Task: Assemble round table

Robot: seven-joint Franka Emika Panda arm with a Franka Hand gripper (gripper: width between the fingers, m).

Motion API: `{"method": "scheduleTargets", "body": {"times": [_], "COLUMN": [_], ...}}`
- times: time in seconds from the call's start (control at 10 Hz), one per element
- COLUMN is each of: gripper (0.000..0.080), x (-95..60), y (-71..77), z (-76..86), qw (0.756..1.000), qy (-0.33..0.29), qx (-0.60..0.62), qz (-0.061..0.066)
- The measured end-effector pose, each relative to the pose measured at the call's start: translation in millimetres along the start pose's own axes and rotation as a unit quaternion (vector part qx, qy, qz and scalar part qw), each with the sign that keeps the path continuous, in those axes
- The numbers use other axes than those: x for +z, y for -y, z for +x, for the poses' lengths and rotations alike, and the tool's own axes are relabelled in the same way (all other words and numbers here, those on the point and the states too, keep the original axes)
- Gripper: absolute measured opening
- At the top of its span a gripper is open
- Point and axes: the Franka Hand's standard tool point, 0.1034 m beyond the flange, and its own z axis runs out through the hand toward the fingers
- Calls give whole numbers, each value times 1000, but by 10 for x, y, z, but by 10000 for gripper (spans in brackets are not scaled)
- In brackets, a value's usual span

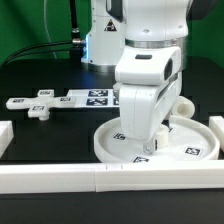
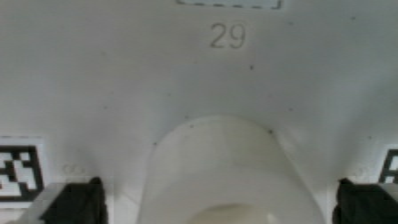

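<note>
Though gripper [image 1: 150, 146] over disc [image 1: 104, 143] — rail [image 1: 60, 180] beside.

On the exterior view the arm [image 1: 150, 60] blocks my sight of part of the middle of the disc [image 1: 108, 150], some of the hub included. It also covers the exterior view's right end of the marker board [image 1: 85, 98] and part of the leg [image 1: 186, 104]. I can't tell whether the gripper [image 1: 150, 148] touches the disc. On the wrist view the hub [image 2: 222, 165] runs out of frame, the fingertips [image 2: 80, 200] show only as dark clipped stubs, and the tags [image 2: 18, 170] are cut off and too soft to read.
</note>
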Motion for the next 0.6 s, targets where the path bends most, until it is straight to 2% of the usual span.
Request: {"method": "scheduleTargets", "body": {"times": [0.1,0.3,0.4,0.6], "gripper": [647,649,649,649], "x": [-86,-223,-343,-354], "y": [16,180,271,583], "z": [-26,-70,-44,41], "qw": [1000,997,992,979], "qy": [0,2,-6,-8], "qx": [17,73,122,204], "qz": [-4,-8,-21,-21]}}
